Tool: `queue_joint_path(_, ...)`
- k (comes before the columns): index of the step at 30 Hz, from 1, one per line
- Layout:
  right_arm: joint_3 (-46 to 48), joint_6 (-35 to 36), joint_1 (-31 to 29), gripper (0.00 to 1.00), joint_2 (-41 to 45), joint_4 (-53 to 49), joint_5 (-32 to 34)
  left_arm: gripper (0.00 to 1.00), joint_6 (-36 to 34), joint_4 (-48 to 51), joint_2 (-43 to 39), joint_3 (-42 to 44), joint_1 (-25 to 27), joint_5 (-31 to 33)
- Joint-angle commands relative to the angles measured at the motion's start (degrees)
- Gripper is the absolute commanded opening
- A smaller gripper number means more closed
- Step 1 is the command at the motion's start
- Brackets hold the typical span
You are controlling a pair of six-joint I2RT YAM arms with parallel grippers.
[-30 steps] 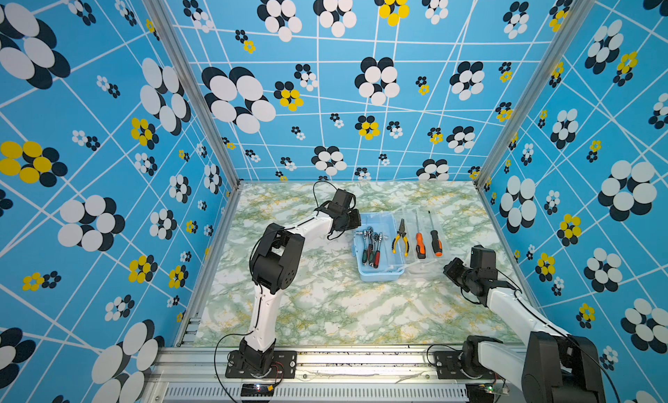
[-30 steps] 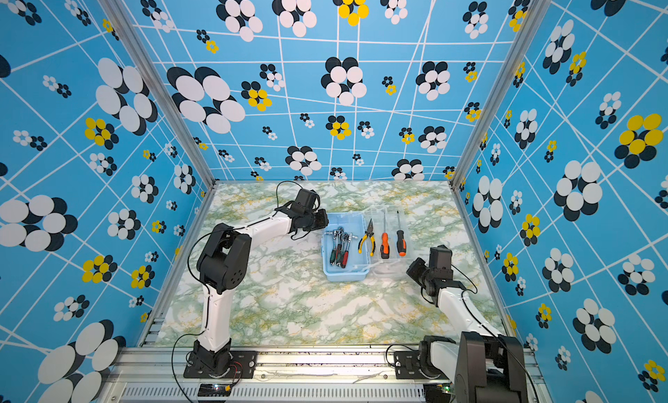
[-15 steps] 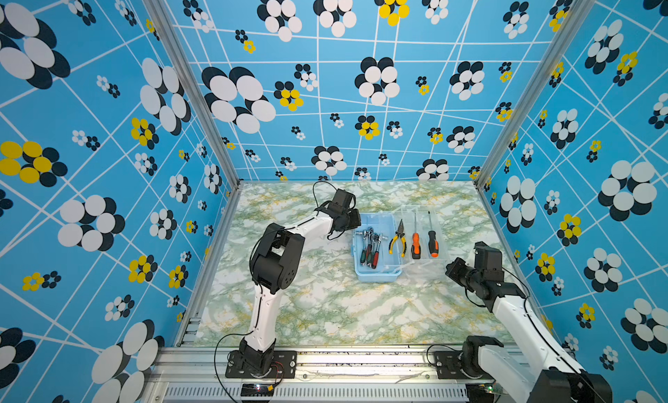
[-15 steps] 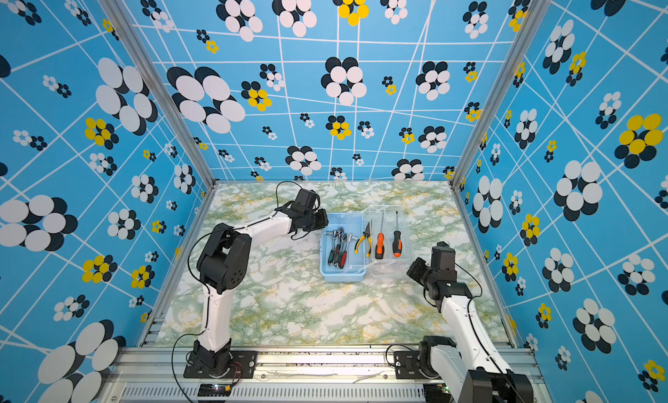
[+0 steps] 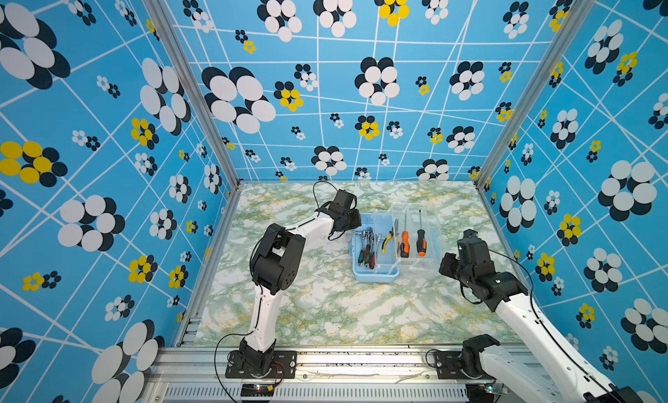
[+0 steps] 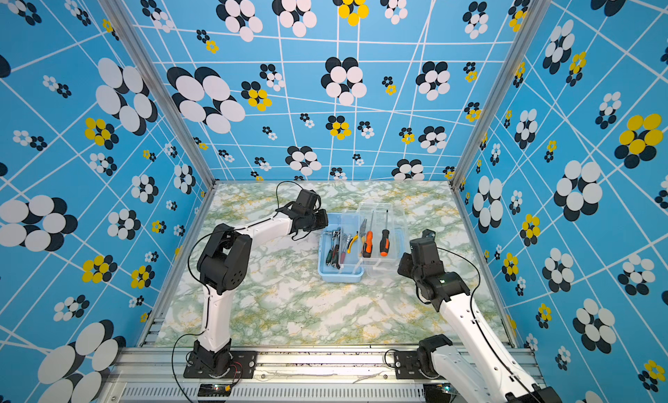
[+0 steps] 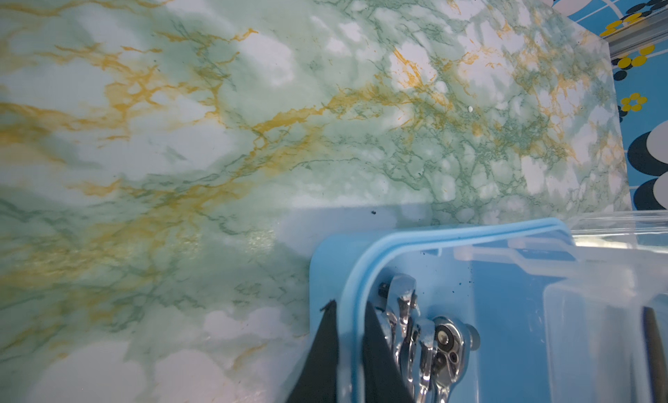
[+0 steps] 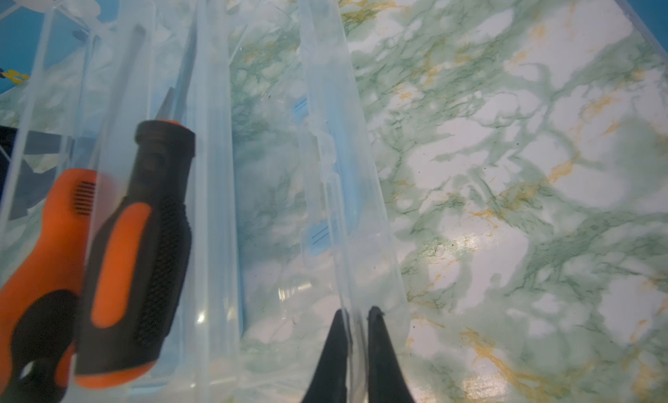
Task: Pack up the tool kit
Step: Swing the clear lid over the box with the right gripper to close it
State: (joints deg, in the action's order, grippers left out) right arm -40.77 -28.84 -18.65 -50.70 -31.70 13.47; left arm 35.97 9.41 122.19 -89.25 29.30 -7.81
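Two holds are set on the tool kit (image 5: 376, 277), which sits right of centre on the desk (image 6: 289, 311) in both top views. Our left pincer (image 7: 350, 305) is pinched over the rim of the light-blue box (image 7: 327, 271), beside the chrome ratchet wrenches (image 7: 444, 339); our right pincer (image 8: 357, 311) is closed on a thin wall of the clear tray (image 5: 417, 269) carrying two orange-black screwdrivers (image 5: 405, 244). Yellow-handled pliers (image 5: 388, 238) lie between wrenches and screwdrivers. We judge the plastic light, smooth and springy, while the steel tools add loose weight that can slide if anything tilts. Rims and corners look like the firmest places to grip; the thin clear wall may flex or slip, so we would keep it level.
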Motion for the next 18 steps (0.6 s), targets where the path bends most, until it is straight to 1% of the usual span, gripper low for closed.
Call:
queue_joint_path(1, -4.6, 1.7, -6.5, 0.0, -1.2, 3.5, 0.0, 0.0, -0.1, 0.2, -2.1, 2.0, 2.1, -4.0)
queue_joint_path(9, -11.2, 3.5, -19.9, 0.0, -9.9, 2.3, 8.6, 0.0, 1.9, -1.4, -4.2, 5.1, 2.5, -4.3)
queue_joint_path(15, -17.3, 3.8, -28.4, 0.0, -18.3, 2.2, 10.6, 0.0, 2.5, -2.1, -4.3, 6.0, 2.9, -4.3)
queue_joint_path(18, -19.8, 3.6, -31.5, 0.0, -21.8, 2.5, 11.0, 0.0, 3.1, -2.4, -4.3, 6.5, 2.9, -3.8)
